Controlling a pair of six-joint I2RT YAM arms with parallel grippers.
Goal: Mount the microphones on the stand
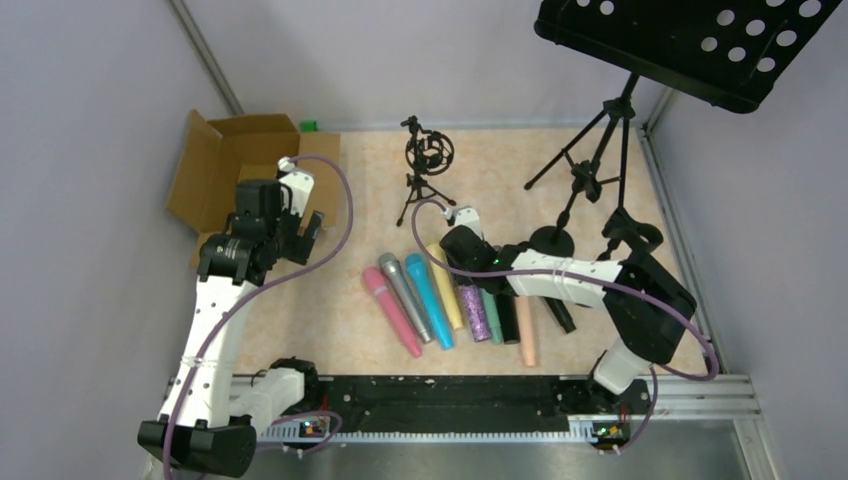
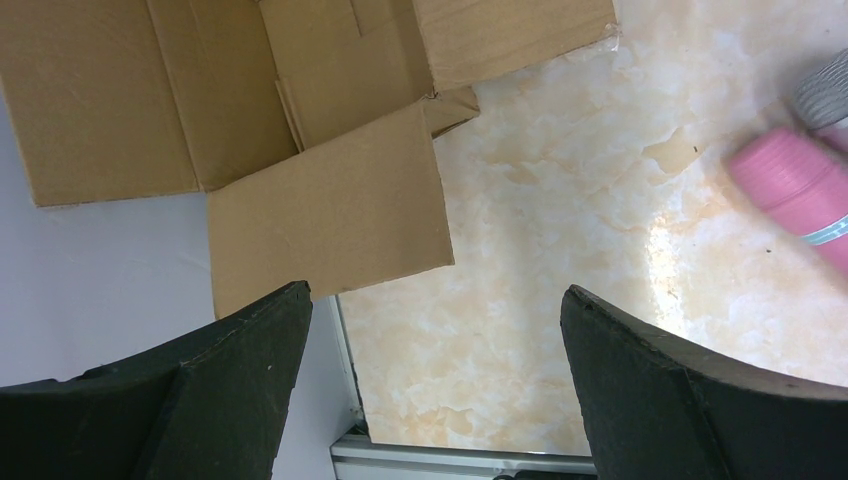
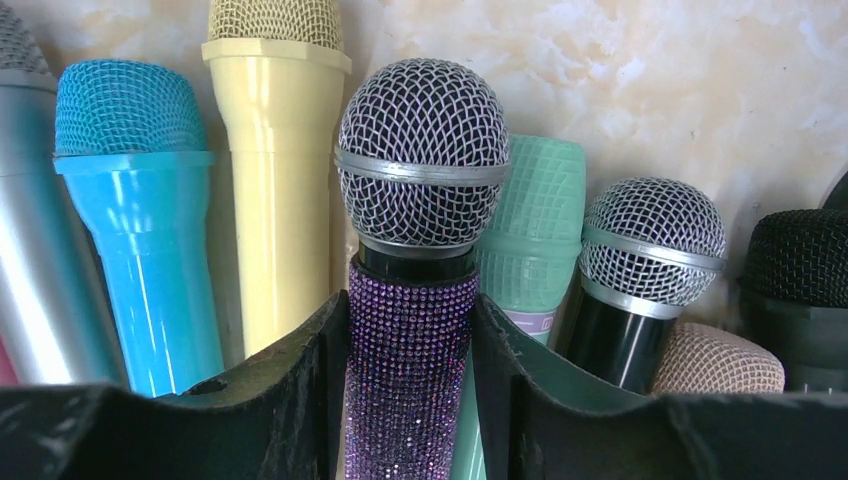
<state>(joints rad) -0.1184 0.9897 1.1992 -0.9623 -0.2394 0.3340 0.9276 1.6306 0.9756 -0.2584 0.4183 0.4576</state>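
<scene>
- Step in hand: first pick. The right tool (image 3: 410, 315) is down on the purple glitter microphone (image 3: 420, 140), and nothing is on a stand yet.
- Right tool state: its fingers (image 3: 300, 360) sit on both sides of the glitter handle just under the mesh head, with no gap showing. I read that as clamped on it, but grip firmness isn't visible.
- Task thing: the purple mic lies in the row on the table (image 1: 330, 320), not lifted. It is packed tight, with the yellow microphone (image 3: 275, 170) on one side and the teal microphone (image 3: 540, 210) touching on the other.
- Rest of the row in the top view: pink microphone (image 1: 392, 312), silver microphone (image 1: 404, 295), blue microphone (image 1: 430, 300) and peach microphone (image 1: 526, 340), all flat on the table.
- Left tool (image 2: 435, 300): fingers wide apart and holding nothing, above bare table next to the cardboard box (image 2: 330, 200).
- Likely target: the small tripod stand (image 1: 428, 165) with the ring mount, beyond the row. A taller stand (image 1: 585, 180) is on the right, and I can't tell which one is meant.
- Next move calls for a straight lift, so the neighbours aren't dragged along, then turning the mic and feeding the handle into the mount.
- Risk: the light tripod may tip under the push, so bracing it with the left arm looks sensible.
</scene>
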